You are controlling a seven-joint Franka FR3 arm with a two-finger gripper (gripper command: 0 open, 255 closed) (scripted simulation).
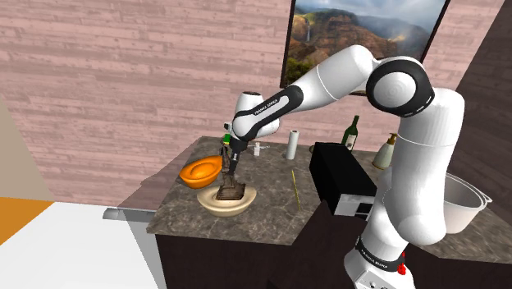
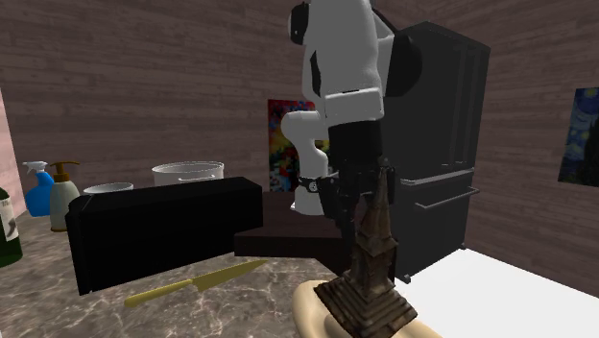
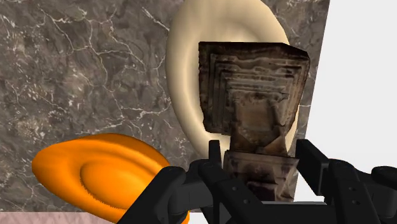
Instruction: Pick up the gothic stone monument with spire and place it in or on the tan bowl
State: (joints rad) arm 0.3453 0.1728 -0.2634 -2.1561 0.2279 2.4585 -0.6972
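The gripper [image 1: 234, 172] is clasping the spire of the stone monument [image 1: 232, 191], whose base is sitting in the tan bowl [image 1: 249, 199]. The bowl is lying near the dark marble counter [image 1: 275, 209] edge at the shoulder view's left, just beside an orange bowl [image 1: 199, 172]. Pinkish wood-plank walls [image 1: 123, 82] are enclosing the room, and a landscape painting [image 1: 361, 33] is hanging behind the counter.

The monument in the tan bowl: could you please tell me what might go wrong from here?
1. The monument stands tall and narrow on the curved inside of the tan bowl; it may topple when the gripper at its spire lifts away.
2. The bowl sits close to the counter edge, so a nudge could push it off.
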